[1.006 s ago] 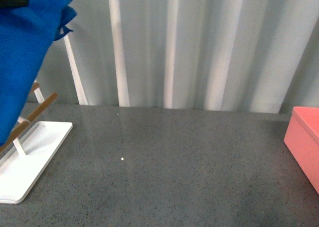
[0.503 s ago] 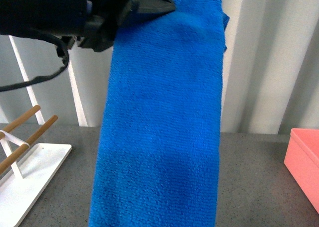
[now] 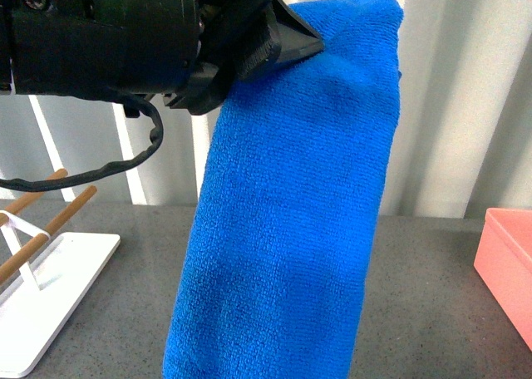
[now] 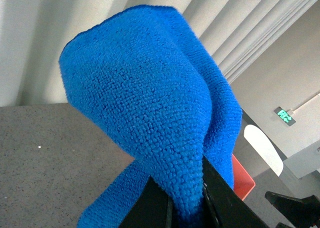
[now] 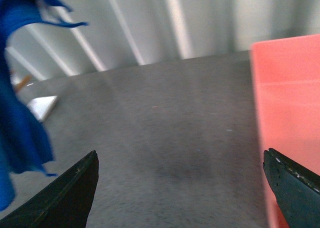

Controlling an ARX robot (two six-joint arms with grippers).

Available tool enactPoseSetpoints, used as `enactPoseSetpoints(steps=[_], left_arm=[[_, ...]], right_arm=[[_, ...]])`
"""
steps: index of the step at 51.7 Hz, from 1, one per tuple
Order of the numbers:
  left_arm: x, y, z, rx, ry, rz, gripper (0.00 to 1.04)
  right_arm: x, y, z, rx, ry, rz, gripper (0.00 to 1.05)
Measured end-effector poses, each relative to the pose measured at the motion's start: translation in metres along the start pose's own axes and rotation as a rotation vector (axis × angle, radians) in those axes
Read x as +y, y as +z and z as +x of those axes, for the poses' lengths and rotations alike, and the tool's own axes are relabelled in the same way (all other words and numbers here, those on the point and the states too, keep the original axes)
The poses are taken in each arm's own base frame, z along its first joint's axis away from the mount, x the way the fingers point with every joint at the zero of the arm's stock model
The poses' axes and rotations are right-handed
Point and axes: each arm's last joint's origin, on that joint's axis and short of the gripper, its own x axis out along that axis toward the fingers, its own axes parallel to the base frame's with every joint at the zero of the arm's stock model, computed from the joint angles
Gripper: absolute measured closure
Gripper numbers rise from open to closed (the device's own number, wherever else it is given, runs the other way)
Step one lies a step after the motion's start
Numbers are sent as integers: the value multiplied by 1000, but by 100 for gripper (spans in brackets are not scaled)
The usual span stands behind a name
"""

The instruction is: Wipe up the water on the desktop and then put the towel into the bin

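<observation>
Front view — left gripper point(image 3: 287, 45) pinches towel point(image 3: 291, 229), hanging above desktop point(image 3: 432, 312).

A single sign shows: a small green lit sign point(image 4: 284, 116) mounted on the far wall point(image 4: 295, 88) in the left wrist view. Its pale characters are too small and blurred to read. No other text, label, brand or number is legible.
</observation>
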Motion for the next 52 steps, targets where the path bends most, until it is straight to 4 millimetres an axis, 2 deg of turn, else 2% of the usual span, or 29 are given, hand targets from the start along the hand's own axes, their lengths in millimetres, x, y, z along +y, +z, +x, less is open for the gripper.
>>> enactPoseSetpoints(steps=[6,12,17,24,31,37,52], left_arm=[[1,0,0,-4,7,0,99],[0,0,0,-1,2,1,99],[0,0,0,-2,4,1,99],[0,0,0,-2,4,1,99],[0,0,0,-2,4,1,99],[0,0,0,-2,4,1,99],[1,0,0,-3,5,1,99]], right_arm=[[1,6,24,56,196,-23,7],[7,16,68,110,330,-32,7],[20,17,105,134,436,-38,7],[40,9,137,192,530,-58,7],[64,-2,153,230,684,-118,7],[80,4,160,199,787,-147,7],[102,13,197,161,870,-151,7]])
